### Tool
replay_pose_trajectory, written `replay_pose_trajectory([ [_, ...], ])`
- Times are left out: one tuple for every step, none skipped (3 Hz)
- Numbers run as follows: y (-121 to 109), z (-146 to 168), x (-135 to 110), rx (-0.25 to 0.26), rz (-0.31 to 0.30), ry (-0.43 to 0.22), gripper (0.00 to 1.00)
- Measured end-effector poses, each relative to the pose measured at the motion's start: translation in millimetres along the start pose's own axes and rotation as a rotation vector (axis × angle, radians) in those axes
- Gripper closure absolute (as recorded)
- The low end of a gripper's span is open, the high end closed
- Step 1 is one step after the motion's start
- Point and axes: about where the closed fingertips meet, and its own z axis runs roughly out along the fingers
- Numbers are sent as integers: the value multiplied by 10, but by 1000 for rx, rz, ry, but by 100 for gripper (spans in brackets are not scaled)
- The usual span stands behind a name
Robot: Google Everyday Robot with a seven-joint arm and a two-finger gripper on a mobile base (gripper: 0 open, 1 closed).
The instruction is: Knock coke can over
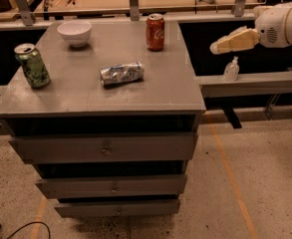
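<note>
The coke can (155, 32) stands upright on the far right part of the cabinet top (85, 96). Its long axis is vertical and its silver lid points up. It is a smooth red metal cylinder with white script on its side.

The gripper (218, 46) hangs in the air to the right of the cabinet, well apart from the coke can and at about the can's height. Its tan, tapered fingers (235, 40) are wide open, holding nothing, and point left toward the can. The arm (280, 25) behind them is white and rounded.

A dented silver-and-blue can (121, 73) lies on its side near the middle of the top, with its long axis running left to right. A green can (32, 65) stands upright at the left edge. A round white bowl (74, 32) sits at the far left. The cabinet is matt grey with three drawers (103, 147). A small clear bottle (231, 69) stands on a ledge below the gripper. The floor (265, 183) is speckled.
</note>
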Motion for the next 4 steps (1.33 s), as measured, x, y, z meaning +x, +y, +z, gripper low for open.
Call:
replay_pose_trajectory([
  [2,536,-89,-40,63,-61,0],
  [68,1172,-252,-114,108,-105,0],
  [166,1717,-400,-137,109,-126,0],
  [202,2213,-484,-135,108,-152,0],
])
